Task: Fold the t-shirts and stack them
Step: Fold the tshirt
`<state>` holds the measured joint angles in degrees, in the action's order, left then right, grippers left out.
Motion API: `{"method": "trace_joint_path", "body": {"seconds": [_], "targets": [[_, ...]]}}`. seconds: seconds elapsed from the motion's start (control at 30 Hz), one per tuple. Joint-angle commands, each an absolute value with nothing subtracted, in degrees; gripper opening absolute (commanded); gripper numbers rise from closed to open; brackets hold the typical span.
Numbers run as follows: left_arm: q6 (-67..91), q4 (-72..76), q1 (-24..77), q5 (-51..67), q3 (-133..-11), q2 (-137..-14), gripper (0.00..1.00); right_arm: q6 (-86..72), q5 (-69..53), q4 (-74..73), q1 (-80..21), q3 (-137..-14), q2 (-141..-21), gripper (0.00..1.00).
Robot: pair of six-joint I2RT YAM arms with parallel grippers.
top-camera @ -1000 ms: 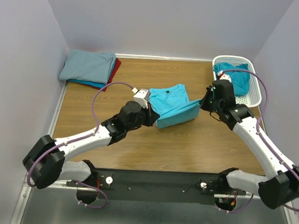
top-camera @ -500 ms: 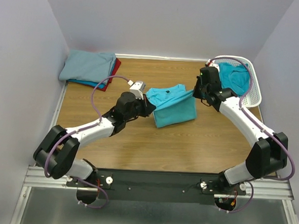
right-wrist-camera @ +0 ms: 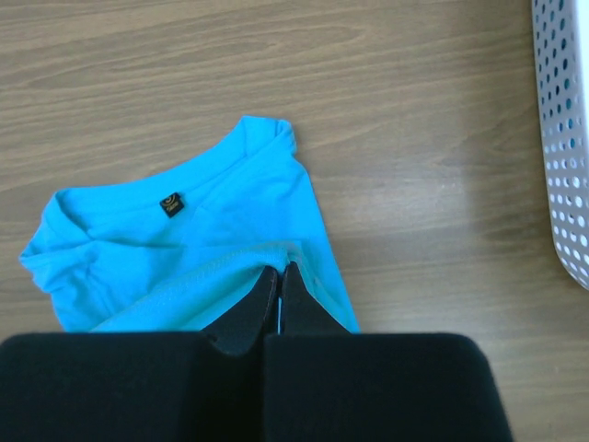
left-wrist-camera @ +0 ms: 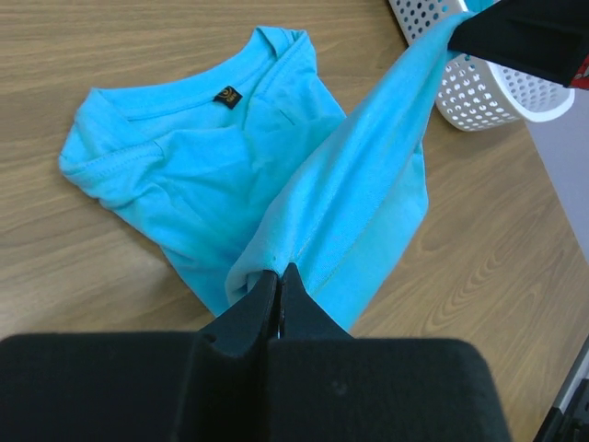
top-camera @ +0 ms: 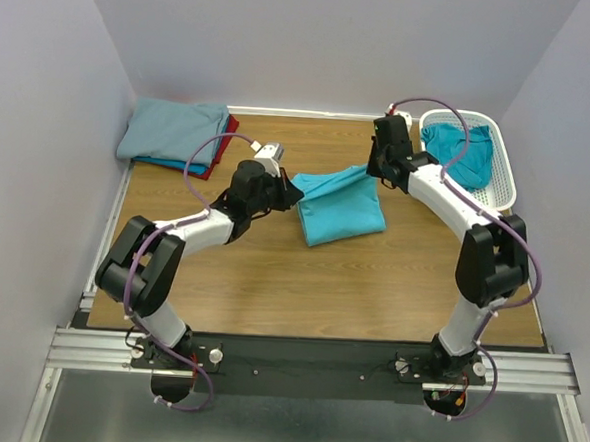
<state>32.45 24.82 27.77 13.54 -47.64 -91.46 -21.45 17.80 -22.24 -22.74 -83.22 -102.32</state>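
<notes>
Both grippers are closed on one edge of the turquoise t-shirt [top-camera: 341, 209]: our left gripper [left-wrist-camera: 279, 274] pinches one end, our right gripper [right-wrist-camera: 279, 272] the other, and the cloth is stretched between them above the middle of the table [top-camera: 271, 280]. Since a second ago we have carried this edge from the near side toward the collar, so we judge the fold half made and not yet laid down. The lifted cloth hides what lies beneath it. Of the folded stack [top-camera: 175, 134] in the far left corner only the top shirt shows well, and the basket [top-camera: 505, 179] is cut off in both wrist views.
</notes>
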Motion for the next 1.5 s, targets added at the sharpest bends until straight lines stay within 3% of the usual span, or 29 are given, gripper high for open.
{"method": "trace_joint_path", "body": {"seconds": [0.0,0.53,0.57,0.63,0.67,0.7,0.77,0.8,1.3,1.47], "targets": [[30.9,26.3,25.5,16.3,-49.9,-95.0,0.00,-19.2,22.8,-19.8,-21.4,-87.4,-106.1,0.00],[26.6,29.4,20.5,21.6,-57.3,-107.8,0.00,-19.2,21.5,-19.5,-20.2,-95.1,-118.8,0.00],[26.5,29.4,20.0,21.8,-58.0,-107.9,0.04,-19.2,21.4,-19.4,-20.0,-95.5,-118.9,0.01],[26.3,29.5,19.3,22.1,-58.6,-108.5,0.21,-19.1,21.0,-19.6,-20.0,-96.1,-118.7,0.26],[26.4,29.5,19.2,22.0,-59.1,-108.5,0.49,-18.6,21.0,-19.5,-20.0,-96.8,-118.7,0.40],[26.5,29.5,19.0,21.1,-59.3,-107.9,0.59,-18.3,20.6,-19.5,-20.0,-97.1,-118.4,0.65],[26.0,29.6,18.8,19.3,-59.2,-106.1,0.87,-17.8,20.0,-19.5,-20.0,-96.6,-116.6,0.83],[25.8,29.6,18.8,18.9,-59.2,-105.4,0.90,-17.8,19.9,-19.4,-20.0,-96.1,-115.8,0.85],[27.2,44.1,18.9,24.2,-39.4,-95.4,0.91,-19.6,0.4,-11.4,-20.7,-73.2,-97.7,0.85],[31.1,57.1,18.9,28.2,-32.0,-94.4,0.91,-21.0,-9.8,-7.2,-20.8,-67.1,-95.1,0.85]]}}
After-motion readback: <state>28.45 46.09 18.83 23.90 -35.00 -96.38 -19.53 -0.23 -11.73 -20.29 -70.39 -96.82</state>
